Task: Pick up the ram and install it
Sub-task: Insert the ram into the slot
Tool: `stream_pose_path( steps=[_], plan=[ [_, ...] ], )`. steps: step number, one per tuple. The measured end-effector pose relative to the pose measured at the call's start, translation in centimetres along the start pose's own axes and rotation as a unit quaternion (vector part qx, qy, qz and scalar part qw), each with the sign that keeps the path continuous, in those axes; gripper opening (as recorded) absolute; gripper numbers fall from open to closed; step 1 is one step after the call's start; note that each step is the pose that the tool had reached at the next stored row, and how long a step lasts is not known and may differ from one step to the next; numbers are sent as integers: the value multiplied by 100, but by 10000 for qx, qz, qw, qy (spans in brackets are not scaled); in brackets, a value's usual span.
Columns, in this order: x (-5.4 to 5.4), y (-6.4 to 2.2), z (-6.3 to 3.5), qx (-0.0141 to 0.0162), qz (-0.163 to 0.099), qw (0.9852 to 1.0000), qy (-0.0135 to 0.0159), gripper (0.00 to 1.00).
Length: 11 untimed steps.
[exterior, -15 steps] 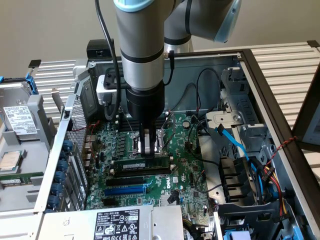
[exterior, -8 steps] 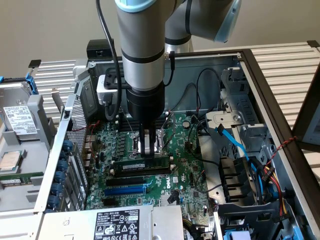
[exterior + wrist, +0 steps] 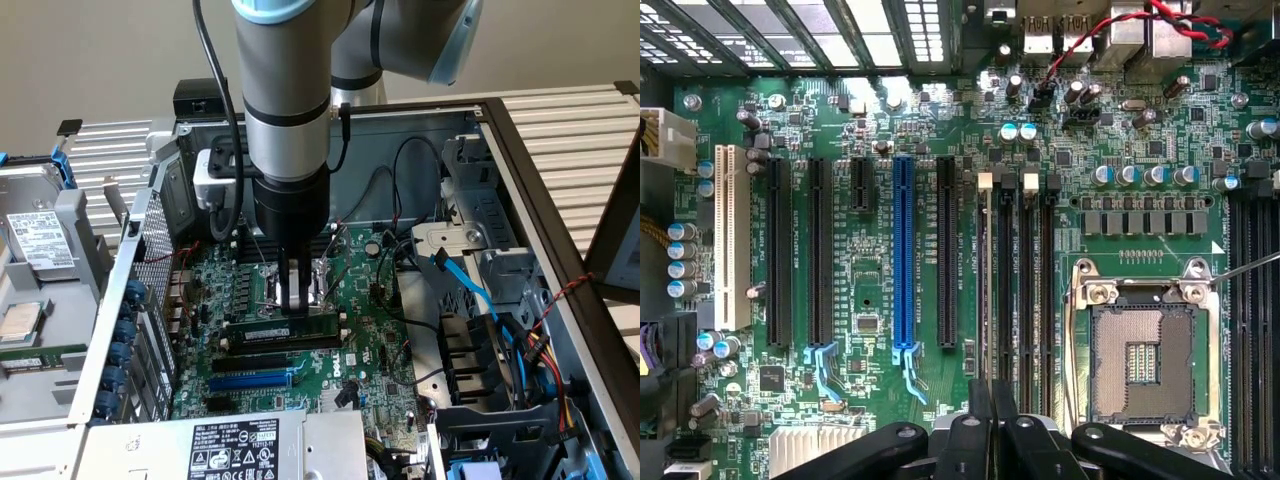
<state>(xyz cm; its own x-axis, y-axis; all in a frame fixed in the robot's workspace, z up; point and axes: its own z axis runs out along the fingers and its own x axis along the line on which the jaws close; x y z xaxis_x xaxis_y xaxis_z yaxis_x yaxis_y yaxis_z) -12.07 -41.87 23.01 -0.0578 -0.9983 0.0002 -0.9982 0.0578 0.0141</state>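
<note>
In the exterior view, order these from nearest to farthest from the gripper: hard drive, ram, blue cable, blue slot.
From the gripper:
1. Ram, directly beneath it on the motherboard.
2. Blue slot, a little beyond the ram, toward the camera.
3. Blue cable, off to the exterior view's right.
4. Hard drive, at the exterior view's far left.

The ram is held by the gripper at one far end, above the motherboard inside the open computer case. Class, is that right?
Not quite. The gripper grasps the ram near its middle, not at a far end: the exterior view shows the stick reaching out on both sides of it. The rest holds: it is above the motherboard inside the open computer case.
</note>
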Motion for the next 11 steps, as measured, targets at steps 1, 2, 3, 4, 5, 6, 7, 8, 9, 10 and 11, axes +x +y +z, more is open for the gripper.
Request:
stream_pose_path(
  steps=[1,2,3,4,5,6,7,8,9,10,11],
  plan=[
    [0,0,0,0,0,10000,1,12],
    [1,0,1,-1,0,10000,2,12],
    [1,0,1,-1,0,10000,2,12],
    [1,0,3,-1,0,10000,2,12],
    [1,0,3,-1,0,10000,1,12],
    [-1,1,3,-10,-1,10000,-5,12],
    [-1,1,3,-10,-1,10000,-4,12],
    [-1,1,3,-10,-1,10000,-4,12],
    [-1,1,3,-10,-1,10000,-4,12],
    [-1,1,3,-10,0,10000,-4,12],
    [-1,2,3,-15,0,10000,-7,12]
  ],
)
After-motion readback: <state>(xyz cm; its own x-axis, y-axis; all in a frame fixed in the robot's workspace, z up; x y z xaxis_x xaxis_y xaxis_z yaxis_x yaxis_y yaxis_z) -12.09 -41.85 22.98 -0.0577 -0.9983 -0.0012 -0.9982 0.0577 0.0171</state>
